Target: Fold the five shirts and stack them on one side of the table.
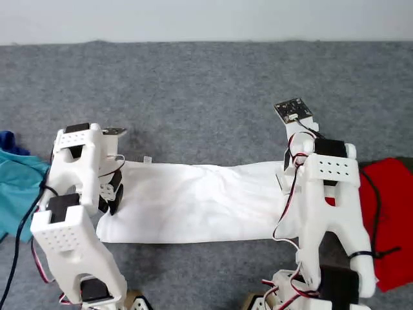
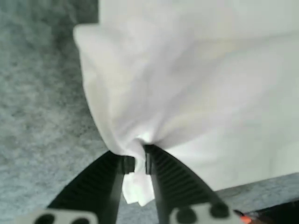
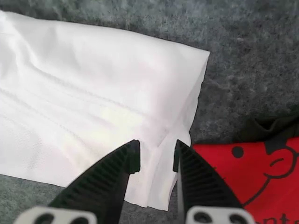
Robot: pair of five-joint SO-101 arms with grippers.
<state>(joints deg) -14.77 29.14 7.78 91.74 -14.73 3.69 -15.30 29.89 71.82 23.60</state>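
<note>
White shirt (image 1: 200, 203), folded into a long band, lies flat across the grey felt-covered table (image 1: 206, 97) between the two arms, one short end toward each. It is laid lengthwise, presumably so that each arm can take one end and bring the ends together for the next fold.

Left end: the left gripper (image 2: 138, 161) has its jaws closed tight on a pinch of cloth at the shirt's (image 2: 196, 84) edge; the fabric puckers into creases that run toward the pinch, and a small tuft sticks out behind the fingertips. In the high view this gripper (image 1: 111, 197) sits low at the band's end, with the arm bent sharply over it and the wrist pointing down at the table.

Right end: the right gripper (image 3: 156, 154) stands over the shirt's (image 3: 84, 93) other short edge, near its corner. Its jaws are parted narrowly with a ridge of cloth between them, and they do not appear to clamp it. The arm rises from its base at the table's near edge and leans forward over this end.

Surroundings: a red shirt (image 1: 390, 213) with a dark printed figure lies just beside the right end (image 3: 252, 172). A teal shirt (image 1: 16, 187) lies beyond the left arm, with a dark blue garment (image 1: 10, 141) at its far edge. Judging by these unfolded pieces, the task is at an early stage.
</note>
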